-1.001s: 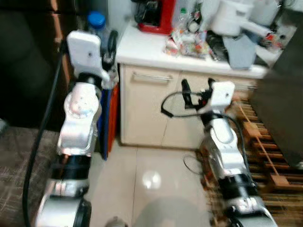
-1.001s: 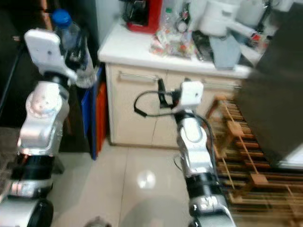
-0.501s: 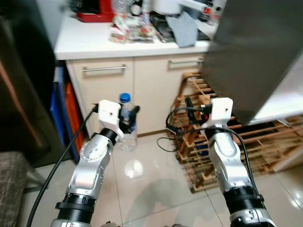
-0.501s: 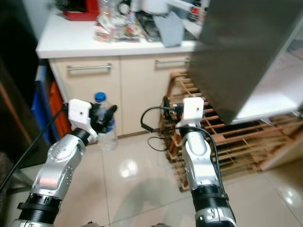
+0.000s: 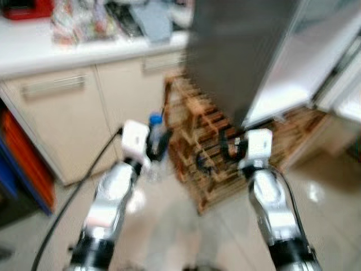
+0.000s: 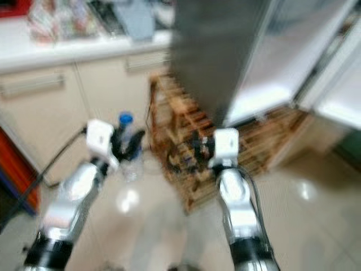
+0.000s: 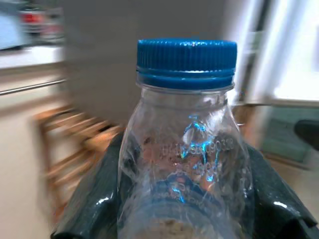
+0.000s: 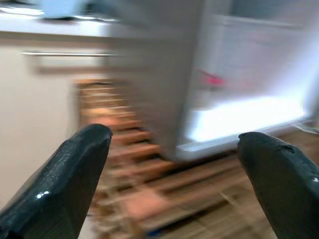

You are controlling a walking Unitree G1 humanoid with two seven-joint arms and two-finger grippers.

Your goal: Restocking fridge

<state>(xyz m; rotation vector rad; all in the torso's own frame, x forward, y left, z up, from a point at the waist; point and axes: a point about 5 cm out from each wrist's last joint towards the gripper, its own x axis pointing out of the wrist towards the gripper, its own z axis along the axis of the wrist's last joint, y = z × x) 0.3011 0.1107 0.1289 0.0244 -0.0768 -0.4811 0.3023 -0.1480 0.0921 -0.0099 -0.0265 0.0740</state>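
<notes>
Your view has swung from the bench to the open fridge [image 5: 265, 62] | left claw [image 5: 153, 148] grips the bottle [image 5: 155, 135] — held above the floor, by the wooden rack [image 5: 197, 147] | right claw [image 8: 174, 164] wide, empty — carry on to the fridge.

Two silver, rounded arm shells end in dark joint rings near the elbows. White boxy wrist housings carry black cables. Each pincer has glossy black fingers [image 8: 70, 179].
</notes>
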